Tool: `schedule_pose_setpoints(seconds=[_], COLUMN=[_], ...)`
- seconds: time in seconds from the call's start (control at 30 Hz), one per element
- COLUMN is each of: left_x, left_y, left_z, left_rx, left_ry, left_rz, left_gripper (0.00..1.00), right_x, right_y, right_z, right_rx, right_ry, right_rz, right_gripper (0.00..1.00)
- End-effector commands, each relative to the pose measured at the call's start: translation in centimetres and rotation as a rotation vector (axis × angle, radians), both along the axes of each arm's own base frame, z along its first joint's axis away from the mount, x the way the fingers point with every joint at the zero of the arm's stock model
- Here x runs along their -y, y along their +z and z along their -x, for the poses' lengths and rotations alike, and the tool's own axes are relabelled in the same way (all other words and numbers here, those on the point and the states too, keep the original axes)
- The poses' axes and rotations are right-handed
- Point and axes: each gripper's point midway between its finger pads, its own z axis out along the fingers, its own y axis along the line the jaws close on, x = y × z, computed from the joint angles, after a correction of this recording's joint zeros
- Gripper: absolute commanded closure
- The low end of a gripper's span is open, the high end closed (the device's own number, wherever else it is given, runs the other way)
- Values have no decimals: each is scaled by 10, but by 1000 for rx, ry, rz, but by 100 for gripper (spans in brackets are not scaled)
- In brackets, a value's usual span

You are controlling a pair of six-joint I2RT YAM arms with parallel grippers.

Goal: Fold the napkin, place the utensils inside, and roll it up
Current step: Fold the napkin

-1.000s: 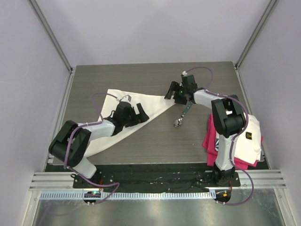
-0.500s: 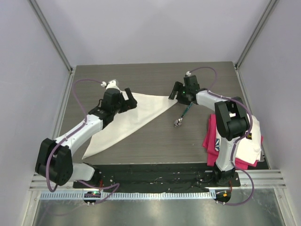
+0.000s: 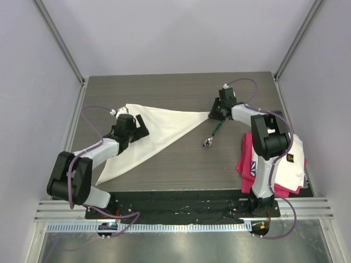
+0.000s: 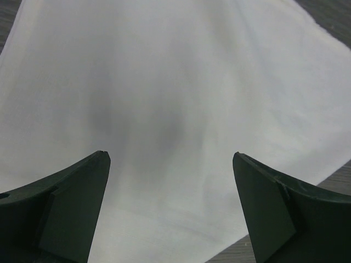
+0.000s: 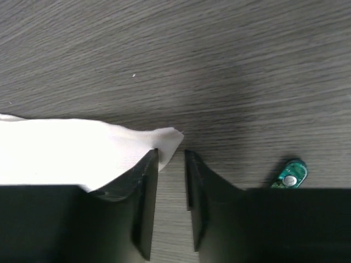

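Here the table (image 3: 181,164) is a dark, grey-brown board with fine wood grain, matt and flat, enclosed by plain pale grey walls (image 3: 175,38) and slanting aluminium posts (image 3: 60,41); a ribbed metal rail (image 3: 181,208) runs along its near edge. The napkin (image 3: 164,123), a thin cream-white cloth, lies on the left and middle of the table, folded into a long triangle with soft shadows and faint creases; its sharp far corner points right. The spoon (image 3: 213,133) rests on bare wood just right of that corner, apart from the cloth, with its shiny silver bowl nearer the arms and its slim teal handle angled away. At the right near edge a pink cloth (image 3: 244,159) lies under a folded white cloth (image 3: 290,164) bearing a small dark logo.

The left pincer (image 4: 170,156) is spread wide, low over the broad left part of the napkin. The right pincer (image 5: 171,150) sits at the napkin's pointed corner, its dark fingers drawn to a narrow slit through which wood shows; the cloth tip lies against one finger (image 5: 145,186), and whether it is pinched cannot be told.
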Motion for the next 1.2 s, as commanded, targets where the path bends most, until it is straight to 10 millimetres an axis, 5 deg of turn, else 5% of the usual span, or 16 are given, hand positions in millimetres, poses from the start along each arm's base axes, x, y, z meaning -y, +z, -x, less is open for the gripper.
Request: schedule_pose_setpoints(seconds=[0.0,0.23,0.5,0.67,0.83,0.9,1.03,1.17], left_x=[-11,-29,-23,-16,-22,-25,-17,-3], left_y=[-12,-47,-26,27,67,71,69,49], left_z=[-13,4,-1,-16,-23,-26,-43,-63], left_rx=[45,-38,5,97,184,202,187,171], left_ry=[63,175,143,78,80,89,63,32], left_rz=[20,7,24,21,-7,0,40,83], left_gripper=[0,0,0,0,0,0,0,0], right_x=[15,38,27,20,11,5,-38,-86], right_y=[2,-8,3,32,73,95,119,119], right_z=[-12,-1,-8,-12,-7,-4,-1,-5], right_rx=[23,-11,14,86,189,251,332,340], right_ry=[-37,-88,-53,-17,43,70,212,352], right_rz=[30,18,-43,-76,-93,-81,-113,-151], right_gripper=[79,95,95,61,44,39,34,32])
